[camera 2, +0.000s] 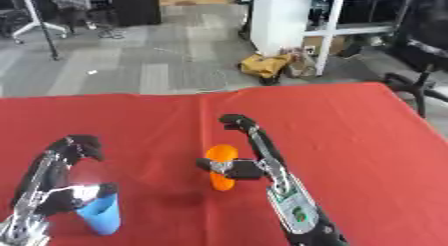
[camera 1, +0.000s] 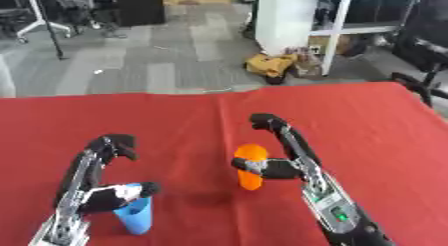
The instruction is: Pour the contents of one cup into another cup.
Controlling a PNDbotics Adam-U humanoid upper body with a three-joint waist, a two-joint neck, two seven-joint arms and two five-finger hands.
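Orange cup [camera 1: 251, 166] sits outside right hand's [camera 1: 293, 160] grasp.

A red cloth [camera 1: 350, 115] covers the table across the whole near half of the view, its far edge running slightly askew. Beyond it lies a floor of grey carpet tiles [camera 1: 166, 55] in lighter and darker squares. At the far right stands a white shelving unit [camera 1: 346, 20], with a tall white box-like cabinet [camera 1: 284, 20] just beside it. On the floor near the shelf's foot sits a yellow-brown bag [camera 1: 269, 65], next to what may be a cardboard box [camera 1: 306, 67]. A white stand on castors [camera 1: 39, 17] shows at the far left, and a dark cabinet [camera 1: 140, 5] stands behind it.
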